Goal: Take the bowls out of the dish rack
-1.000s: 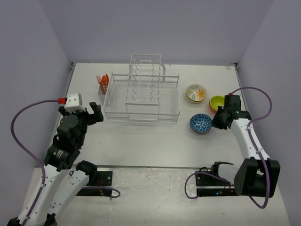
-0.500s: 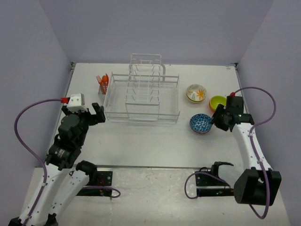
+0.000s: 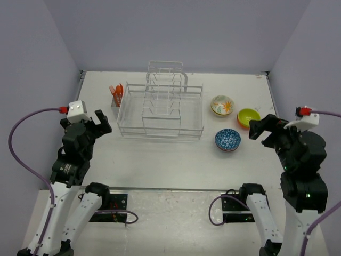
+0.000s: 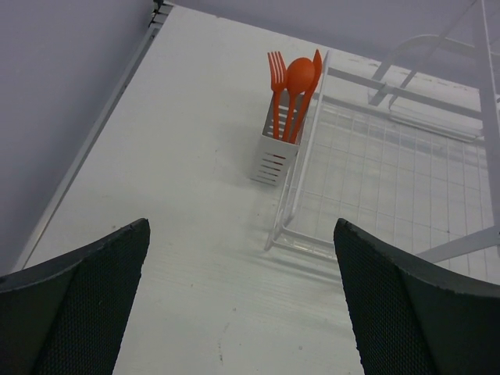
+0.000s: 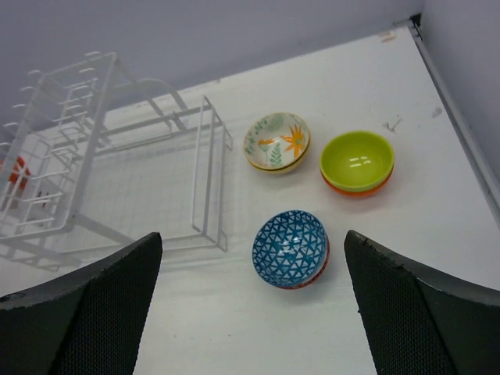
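Note:
Three bowls stand on the table right of the white wire dish rack (image 3: 160,109) (image 5: 117,172) (image 4: 391,172). The cream floral bowl (image 3: 222,105) (image 5: 277,141) is farthest back. Beside it is a yellow-green bowl (image 3: 247,117) (image 5: 357,161) with an orange rim showing under it. The dark blue patterned bowl (image 3: 227,140) (image 5: 290,248) is nearest. No bowl shows in the rack. My right gripper (image 3: 259,130) (image 5: 251,236) hangs open high up to the right of the blue bowl, apart from it. The left gripper (image 3: 102,124) (image 4: 241,226) is open and empty over bare table left of the rack.
A small white cup of orange utensils (image 3: 115,96) (image 4: 277,152) hangs at the rack's far left corner. The table's raised edges run along the left (image 4: 86,148) and right (image 5: 461,133) sides.
My right gripper opened and let go of the blue bowl, then pulled up and back toward its base. The left arm drew back a little to the left.

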Controlling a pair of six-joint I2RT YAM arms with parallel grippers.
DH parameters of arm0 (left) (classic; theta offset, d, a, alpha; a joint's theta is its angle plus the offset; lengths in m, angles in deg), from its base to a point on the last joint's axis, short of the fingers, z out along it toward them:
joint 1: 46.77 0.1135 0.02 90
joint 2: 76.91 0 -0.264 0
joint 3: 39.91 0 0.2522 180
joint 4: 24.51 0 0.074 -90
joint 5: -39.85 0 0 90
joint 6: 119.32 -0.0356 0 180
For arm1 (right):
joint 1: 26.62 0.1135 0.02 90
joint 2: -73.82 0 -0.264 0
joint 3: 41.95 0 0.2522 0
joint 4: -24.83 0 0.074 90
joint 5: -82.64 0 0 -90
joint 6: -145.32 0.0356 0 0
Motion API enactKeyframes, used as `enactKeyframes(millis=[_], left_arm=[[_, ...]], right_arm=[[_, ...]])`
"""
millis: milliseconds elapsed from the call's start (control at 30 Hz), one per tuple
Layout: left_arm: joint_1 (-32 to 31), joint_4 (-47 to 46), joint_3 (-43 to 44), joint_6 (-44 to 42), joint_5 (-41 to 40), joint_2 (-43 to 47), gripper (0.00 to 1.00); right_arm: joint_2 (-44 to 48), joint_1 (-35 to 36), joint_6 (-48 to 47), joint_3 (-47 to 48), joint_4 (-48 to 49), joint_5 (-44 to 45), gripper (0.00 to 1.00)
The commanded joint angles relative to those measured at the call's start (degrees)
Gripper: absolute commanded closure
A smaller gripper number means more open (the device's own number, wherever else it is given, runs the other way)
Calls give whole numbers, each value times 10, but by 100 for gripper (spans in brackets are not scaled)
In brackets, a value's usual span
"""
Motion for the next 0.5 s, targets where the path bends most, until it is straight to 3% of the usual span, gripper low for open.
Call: enactKeyframes(millis=[0,200,267,467], left_arm=[[1,30,52,-4,15,2,0],[-18,20,-23,2,-83,68,0],[-18,5,-59,5,-94,88,0],[-18,3,-60,6,-98,106,0]], right_arm=[[46,33,-34,25,-49,23,1],[140,143,-49,-5,-58,111,1],[170,156,-55,-26,-45,118,1],[179,170,-51,-47,-16,139,1]])
